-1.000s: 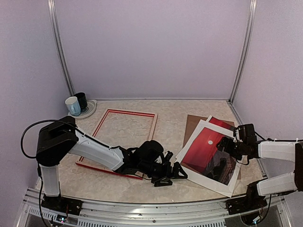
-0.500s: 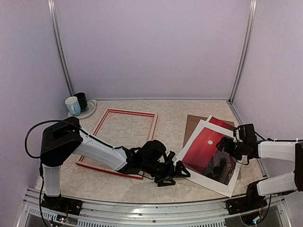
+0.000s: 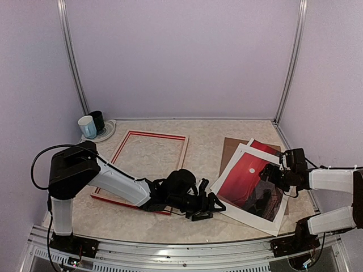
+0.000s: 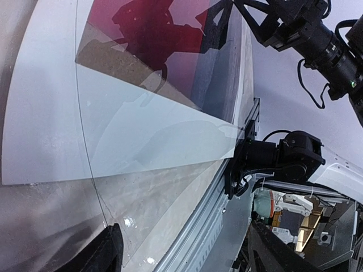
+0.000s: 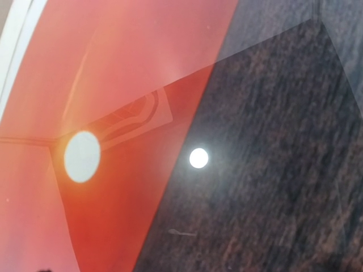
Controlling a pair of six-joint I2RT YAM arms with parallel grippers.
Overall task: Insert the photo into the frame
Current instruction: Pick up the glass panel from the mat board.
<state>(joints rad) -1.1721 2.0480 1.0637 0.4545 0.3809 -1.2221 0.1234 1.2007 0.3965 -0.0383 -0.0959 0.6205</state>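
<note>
**Desk:** Where is the print from your seat?

**Operator:** I see the rectangular photo (image 3: 248, 182) of a red sunset with a small white sun lying flat on the right side of the beige marbled tabletop (image 3: 210, 131). A white card mat (image 3: 232, 170) rings it, and that sits on a plain brown backing board (image 3: 229, 148). It is well apart from the large rectangular red-faced frame (image 3: 159, 135), which lies flat left of centre with the tabletop showing through its opening.

**Desk:** And your left claw?

**Operator:** My left gripper (image 3: 210, 209) is low at the mat's near-left corner. On its wrist camera the two black fingers (image 4: 108, 255) stand wide apart with nothing pinched between them. The edge of a thin clear sheet (image 4: 170, 187) runs close by one finger, and I can't tell whether they touch.

**Desk:** Right side?

**Operator:** My right gripper (image 3: 267, 175) hangs over the photo's far-right part, jaws spread, holding nothing I can see. Its own camera is filled by the print: red sky, dark ground, the white sun and a bright glare spot beside it.

**Desk:** Anything else on the table?

**Operator:** A white mug (image 3: 87, 127) and a dark mug (image 3: 97, 119) stand on a pale plate (image 3: 108, 134) in the far-left corner, just beyond the frame's far-left corner.
</note>
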